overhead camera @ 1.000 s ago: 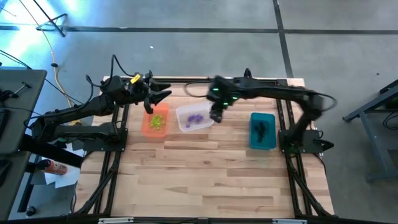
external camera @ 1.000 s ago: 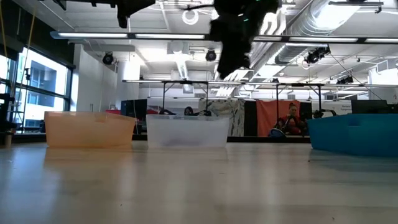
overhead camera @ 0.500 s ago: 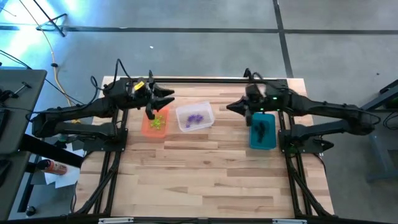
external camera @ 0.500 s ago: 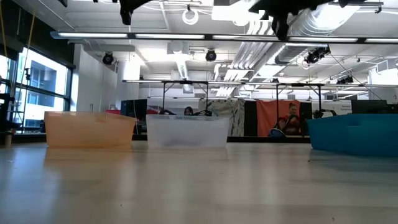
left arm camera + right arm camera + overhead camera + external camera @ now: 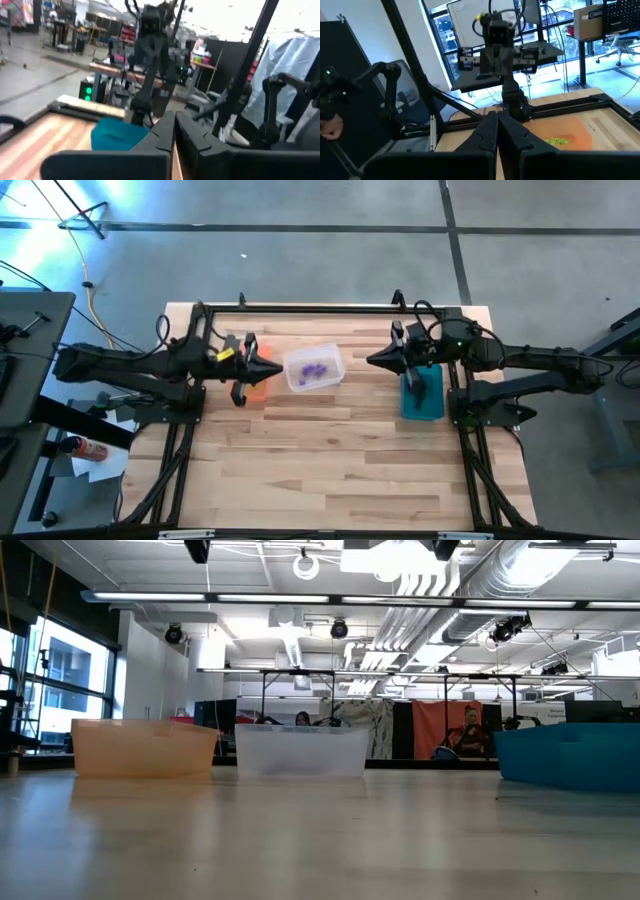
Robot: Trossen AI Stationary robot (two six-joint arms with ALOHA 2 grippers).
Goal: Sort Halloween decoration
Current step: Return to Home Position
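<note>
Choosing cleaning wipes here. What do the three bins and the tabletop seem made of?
The clear bin looks like frosted, translucent plastic: light passes through its wall. The orange bin and teal bin seem the same moulded plastic, tinted; the orange glows semi-translucent, the teal looks opaque. The tabletop is pale wood, with visible plank seams; its finish is unclear.

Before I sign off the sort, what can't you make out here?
High view: the left gripper covers most of the orange bin, hiding its contents.
High view: the purple trinkets in the clear bin and the black trinkets in the teal bin, near the right gripper, are too small to count.
Low view: bin walls hide contents; the top edge cuts off both arms.
</note>
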